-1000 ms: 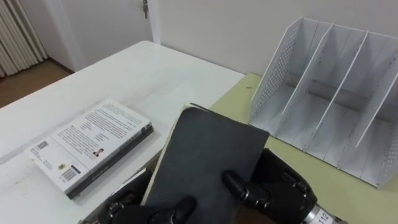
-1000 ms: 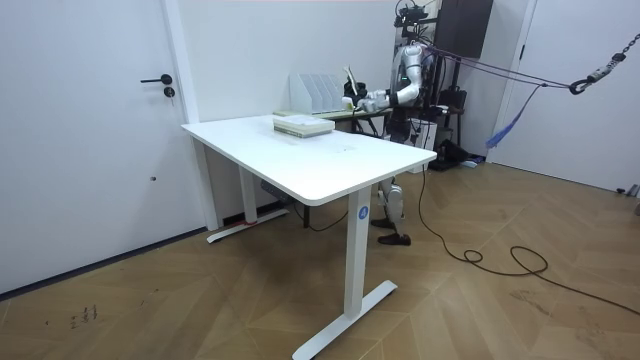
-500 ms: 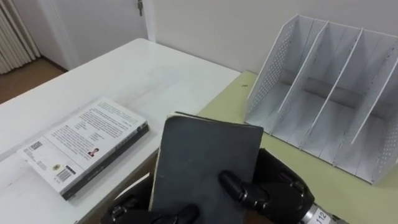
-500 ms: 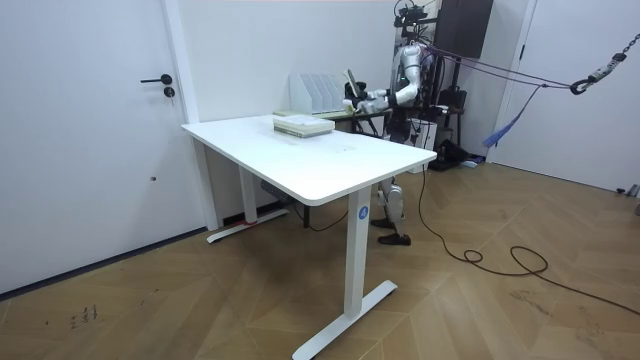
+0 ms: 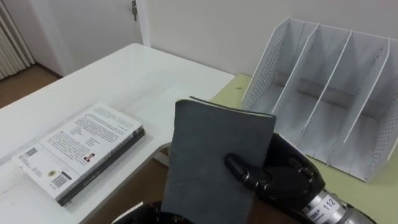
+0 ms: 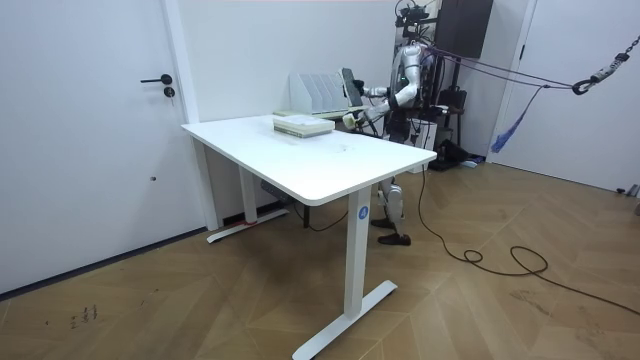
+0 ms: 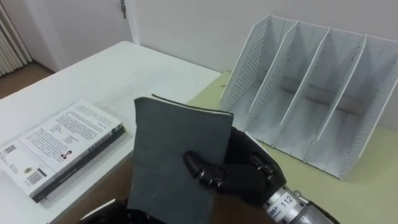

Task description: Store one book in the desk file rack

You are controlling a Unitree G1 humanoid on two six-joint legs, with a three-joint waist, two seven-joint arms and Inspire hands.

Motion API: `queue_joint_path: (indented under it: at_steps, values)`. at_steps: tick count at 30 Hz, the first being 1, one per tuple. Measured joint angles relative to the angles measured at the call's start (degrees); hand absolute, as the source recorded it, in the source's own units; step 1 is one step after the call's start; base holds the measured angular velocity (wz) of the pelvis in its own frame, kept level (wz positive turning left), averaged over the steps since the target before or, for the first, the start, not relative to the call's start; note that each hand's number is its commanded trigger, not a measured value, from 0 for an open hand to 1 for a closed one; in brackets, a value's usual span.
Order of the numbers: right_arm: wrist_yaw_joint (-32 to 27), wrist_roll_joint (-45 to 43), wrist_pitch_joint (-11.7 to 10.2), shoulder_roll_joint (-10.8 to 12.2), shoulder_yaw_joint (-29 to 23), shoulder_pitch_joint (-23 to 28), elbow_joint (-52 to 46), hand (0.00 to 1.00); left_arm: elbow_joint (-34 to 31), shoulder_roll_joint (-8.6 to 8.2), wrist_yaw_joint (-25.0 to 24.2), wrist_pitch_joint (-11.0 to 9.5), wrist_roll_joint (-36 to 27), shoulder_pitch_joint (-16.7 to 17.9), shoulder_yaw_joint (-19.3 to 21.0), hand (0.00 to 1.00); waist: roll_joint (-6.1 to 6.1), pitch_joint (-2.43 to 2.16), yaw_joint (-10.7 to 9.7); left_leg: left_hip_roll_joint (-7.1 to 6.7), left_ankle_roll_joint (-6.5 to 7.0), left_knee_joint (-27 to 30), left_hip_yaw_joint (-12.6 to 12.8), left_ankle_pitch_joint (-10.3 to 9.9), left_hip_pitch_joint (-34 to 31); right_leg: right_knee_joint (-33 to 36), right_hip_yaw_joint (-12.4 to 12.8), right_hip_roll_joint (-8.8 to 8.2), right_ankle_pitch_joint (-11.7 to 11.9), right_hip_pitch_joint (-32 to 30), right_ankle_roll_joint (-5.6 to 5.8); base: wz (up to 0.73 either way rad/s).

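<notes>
1. Left eye view: the right hand (image 5: pixel 285 182) has its fingers curled round the dark book (image 5: pixel 214 155), thumb across the cover. It holds the book upright in the air, near the file rack (image 5: pixel 264 71) but apart from it. I judge the task about halfway: the book is lifted, not yet stored. A white-covered book (image 5: pixel 81 149) lies flat on the white worktop (image 5: pixel 143 81)
2. Room view: the robot stands at the far end of the white worktop, facing the rack with the dark book raised before it. The left hand (image 6: pixel 349 119) hangs lower, and I cannot tell how its fingers are set
3. Right eye view: every compartment of the rack is empty. What is left is to bring the book to a slot, slide it in on edge and let go
</notes>
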Motion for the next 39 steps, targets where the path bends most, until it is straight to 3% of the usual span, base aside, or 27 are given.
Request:
queue_joint_path:
  at_steps: [6, 8, 11, 15, 17, 21, 26, 28, 32, 36, 39]
  values:
    - [-8.0, -7.72, -0.43, 0.65, -1.45, -0.3, -2.58, 1.0, 8.25, -2.94, 3.6, -0.25, 3.13, 1.8, -0.58, 0.0, -0.52, -0.05, -0.99, 0.02, 0.0, 0.02, 1.42, 0.01, 0.35, 0.39, 0.92, 0.12, 0.0, -0.24, -0.03, -0.1]
    - [-11.23, -10.69, -0.5, 1.42, -2.38, -0.29, -4.09, 1.0, 9.47, -3.63, 4.52, -0.26, 4.71, 2.77, -0.56, 0.0, -0.94, 0.06, -1.24, -0.04, 0.0, 0.01, 1.6, 0.01, 0.34, 0.75, 1.2, 0.11, -0.06, -0.94, 0.0, -0.09]
    - [-17.49, -16.21, -1.6, 3.56, -3.23, -0.31, -5.77, 1.0, 14.1, -4.76, 5.99, -0.44, 4.89, 3.34, -0.55, 0.0, -1.5, -0.25, -1.23, -0.01, 0.01, 0.01, 1.68, 0.01, 0.17, 0.74, 1.53, 0.26, -0.03, -1.02, 0.0, -0.04]
    - [-26.93, -23.61, -4.22, 4.88, -4.3, -0.44, -6.02, 1.0, 20.6, -6.58, 9.1, -2.68, 4.85, 3.44, -0.51, 0.0, -1.68, -0.41, -1.22, 0.0, 0.01, -0.17, 1.7, 0.01, 0.7, 0.54, 1.76, 0.43, 0.03, -0.51, 0.05, 0.0]
    - [-32.28, -28.93, -5.19, 4.95, -4.78, -0.61, -6.3, 1.0, 24.89, -7.54, 10.76, -3.65, 4.89, 3.59, -0.43, 0.0, -1.2, -0.57, -1.2, 0.05, 0.01, -0.4, 1.72, 0.01, 0.6, 0.11, 2.27, 0.71, 0.19, -0.53, 0.12, -0.04]
    - [-40.11, -33.41, -5.71, 5.37, -5.36, -0.93, -7.62, 1.0, 29.61, -7.87, 12.08, -4.5, 4.69, 3.66, -0.21, 0.0, -0.37, -0.71, -0.61, 0.06, 0.0, -1.09, 1.62, 0.01, 0.52, 0.02, 2.42, 0.9, 0.37, -0.7, -0.01, -0.07]
    - [-50.7, -41.85, -7.52, 5.63, -5.71, -4.17, -8.43, 1.0, 37.29, -9.12, 15.67, -5.71, 4.37, 3.18, 4.03, 0.0, -0.62, -0.68, 0.4, -0.3, -0.14, -1.41, 1.86, 0.12, 0.53, 0.86, 2.99, 1.09, 0.12, -1.6, -0.3, -0.1]
    - [-53.11, -43.56, -7.52, 5.64, -6.05, -5.68, -8.51, 1.0, 39.86, -9.73, 16.7, -6.46, 3.73, 3.26, 5.38, 0.0, -1.2, -0.55, 0.81, -0.28, -0.14, -1.41, 1.84, 0.12, 0.42, 0.66, 2.97, 1.14, 0.11, -1.59, -0.3, -0.02]
    - [-57.32, -49.58, -7.53, 5.74, -8.36, -8.28, -9.87, 1.0, 42.81, -10.37, 17.58, -7.78, 3.65, 2.78, 7.62, 0.0, -2.16, -0.88, 1.82, -0.25, -0.15, -1.44, 1.67, 0.13, 0.34, 0.08, 2.53, 1.18, 0.13, -1.39, -0.3, 0.06]
    - [-62.94, -51.86, -8.13, 5.69, -9.99, -11.88, -10.25, 1.0, 45.11, -10.37, 18.42, -7.86, 3.01, 2.38, 9.23, 0.0, -3.34, -1.39, 1.82, -0.1, -0.15, -1.46, 1.67, 0.13, 0.62, -1.78, 2.19, 1.68, 0.45, -0.25, -0.11, 0.11]
    - [-65.13, -51.45, -9.34, 5.67, -11.22, -11.96, -10.3, 1.0, 46.38, -10.38, 19.92, -7.74, 2.4, 1.83, 9.65, 0.0, -3.86, -1.4, 1.95, -0.04, -0.15, -1.53, 1.65, 0.13, 0.73, -2.58, 1.61, 1.66, 0.68, 0.35, -0.03, 0.07]
